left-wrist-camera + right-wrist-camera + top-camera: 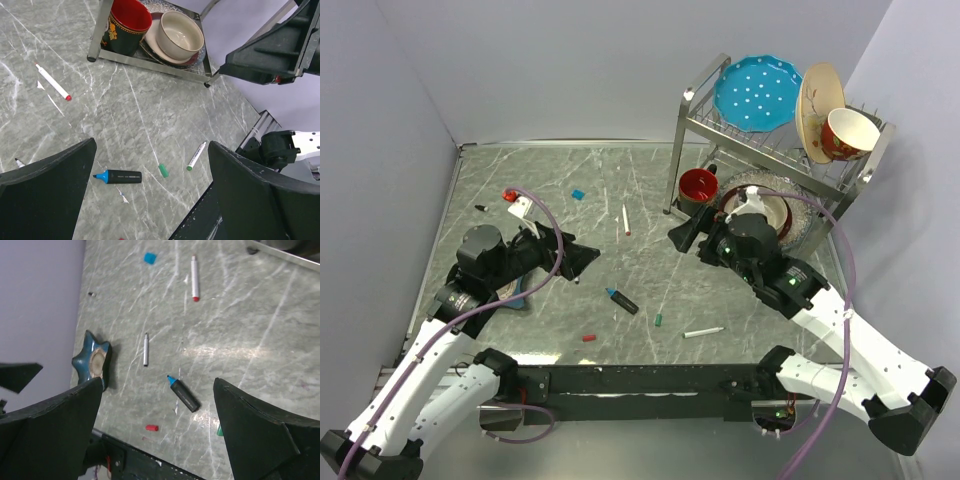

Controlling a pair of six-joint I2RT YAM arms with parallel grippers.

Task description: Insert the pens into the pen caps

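Left gripper (pixel 580 262): fingers apart, nothing between them. It hovers over the left half of the table (pixel 650 170), pointing right.
Right gripper (pixel 682 236): fingers also spread wide, holding nothing. It hovers near the front of the dish rack (pixel 688 150), pointing left.

All four pens lie uncapped on the table, each apart from its cap:
- Red-tipped pen (pixel 626 220): table centre, between the two grippers, tip toward the back edge.
- Blue-tipped marker (pixel 622 300): black barrel, nearer the arm bases, lying on a slant.
- Green-tipped pen (pixel 703 332): near the front edge, right of centre.
- Black-tipped pen (pixel 145 350): just below the left gripper, mostly hidden from above but clear in the right wrist view.

Caps:
- Blue cap (pixel 578 194): toward the back, left of centre.
- Green cap (pixel 659 320): between the marker and the green-tipped pen, touching neither.
- Red cap (pixel 588 338): at the near edge.
- Black cap (pixel 480 208): far left, close to the wall.

A blue star-shaped dish (pixel 92 360) sits beneath the left arm. A red mug (pixel 698 186) stands in the rack's lower tier.
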